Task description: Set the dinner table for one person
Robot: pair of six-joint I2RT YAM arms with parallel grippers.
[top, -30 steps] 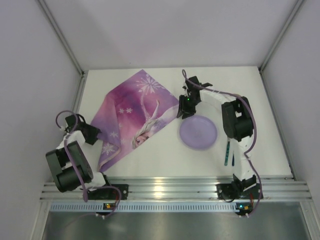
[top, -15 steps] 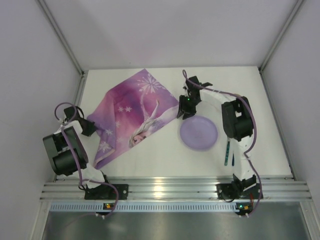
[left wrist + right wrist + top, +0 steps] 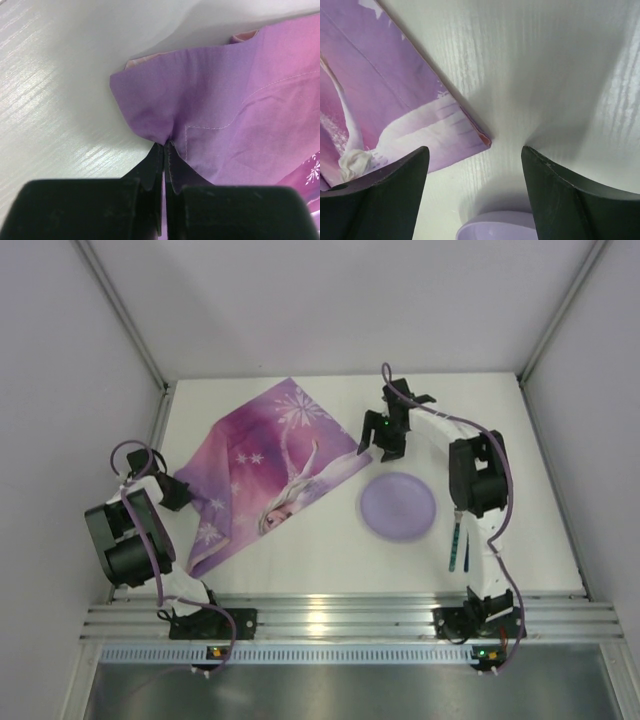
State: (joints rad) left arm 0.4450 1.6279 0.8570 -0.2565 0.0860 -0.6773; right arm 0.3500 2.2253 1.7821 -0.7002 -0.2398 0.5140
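Note:
The dinner table (image 3: 310,565) is a white top. On it a pink-purple princess placemat (image 3: 265,465) lies askew at the left, its left corner puckered. My left gripper (image 3: 186,494) is shut on that corner; in the left wrist view the fabric (image 3: 225,100) bunches between the closed tips (image 3: 165,145). A lilac plate (image 3: 398,506) sits right of the mat. My right gripper (image 3: 383,448) hangs open, holding nothing, above the mat's right corner (image 3: 485,141), with the plate's rim (image 3: 500,227) just below its fingers (image 3: 474,150).
Two thin utensils, one teal and one blue, lie right of the plate beside the right arm. A ribbed aluminium rail (image 3: 330,618) edges the near side. White walls and slanted posts enclose the table on three sides.
My left gripper closed on the placemat's left corner and pulled it slightly left. My right gripper opened and drew back from the plate's far rim toward the far side.

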